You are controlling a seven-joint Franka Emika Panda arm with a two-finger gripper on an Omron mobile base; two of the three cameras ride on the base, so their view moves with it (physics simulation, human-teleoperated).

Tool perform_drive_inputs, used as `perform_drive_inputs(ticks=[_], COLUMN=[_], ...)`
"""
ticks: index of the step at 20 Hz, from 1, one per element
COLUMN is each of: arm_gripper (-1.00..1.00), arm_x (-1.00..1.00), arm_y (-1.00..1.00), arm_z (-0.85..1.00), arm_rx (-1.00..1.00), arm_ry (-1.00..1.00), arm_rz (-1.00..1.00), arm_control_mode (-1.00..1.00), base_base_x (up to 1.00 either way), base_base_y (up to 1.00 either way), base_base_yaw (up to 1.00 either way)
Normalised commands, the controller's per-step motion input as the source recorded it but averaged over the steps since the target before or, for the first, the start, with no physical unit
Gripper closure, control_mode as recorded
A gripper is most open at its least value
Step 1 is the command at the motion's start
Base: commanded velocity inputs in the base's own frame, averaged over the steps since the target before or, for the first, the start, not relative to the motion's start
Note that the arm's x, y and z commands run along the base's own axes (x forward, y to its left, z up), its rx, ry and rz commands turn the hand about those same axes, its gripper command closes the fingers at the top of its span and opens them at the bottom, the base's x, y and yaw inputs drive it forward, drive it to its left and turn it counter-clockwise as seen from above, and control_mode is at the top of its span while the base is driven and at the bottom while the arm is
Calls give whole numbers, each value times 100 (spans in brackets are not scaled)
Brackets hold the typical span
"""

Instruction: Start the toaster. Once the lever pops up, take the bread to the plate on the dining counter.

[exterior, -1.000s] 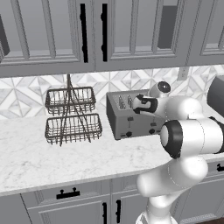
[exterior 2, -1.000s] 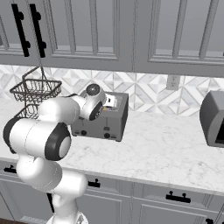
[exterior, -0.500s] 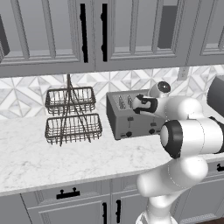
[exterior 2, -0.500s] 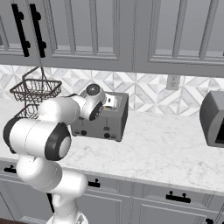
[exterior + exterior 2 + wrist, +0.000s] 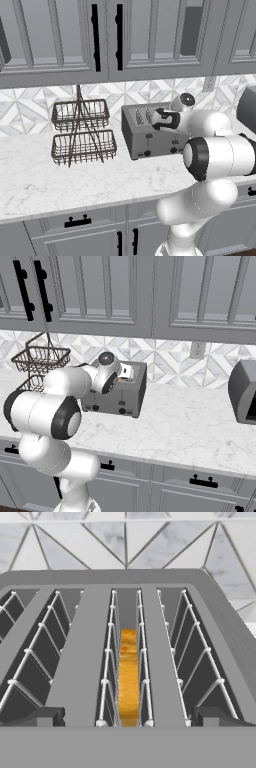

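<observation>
Hovering directly over the toaster (image 5: 150, 134), the pincer (image 5: 128, 716) stands released, its two dark fingertips (image 5: 42, 716) spread wide to either side of the toaster's middle slot and holding nothing. In the hand view the bread (image 5: 128, 677) sits edge-on inside that middle slot, a narrow golden-orange strip between the thin wire guides, sunk below the toaster's top face. The slots on either side of it hold only their wire guides.

From the left base view the toaster is a boxy grey unit standing on the white marble counter (image 5: 60, 182), with small black knobs and levers low on its front. The wire two-tier basket rack (image 5: 82, 132) stands just beside the toaster, between it and the left edge of that view, apart from it. Behind the toaster runs a tiled backsplash (image 5: 30, 107) with a geometric pattern, and above the toaster hang grey panelled cabinets (image 5: 130, 35) with long black handles. An outlet (image 5: 198, 349) is set in the tiles beyond the toaster's far end in the right base view, and well past that, away from the toaster, a dark grey rounded appliance (image 5: 245, 391) stands on the same counter.

The white arm's wrist is bent forward over the toaster's top in both base views, covering part of the slots, so the bread cannot be made out there.
</observation>
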Motion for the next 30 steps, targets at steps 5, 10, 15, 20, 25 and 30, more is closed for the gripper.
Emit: perform_drive_inputs(ticks=[5,10,15,20,25,30], arm_gripper=[-100,-100,-100,-100,-100,-100], arm_x=[0,0,0,0,0,0], arm_y=[0,0,0,0,0,0], arm_z=[0,0,0,0,0,0], arm_rx=[0,0,0,0,0,0], arm_ry=[0,0,0,0,0,0], arm_rz=[0,0,0,0,0,0], arm_control_mode=[-100,-100,-100,-100,-100,-100], base_base_x=[0,0,0,0,0,0], base_base_y=[0,0,0,0,0,0], base_base_yaw=[0,0,0,0,0,0])
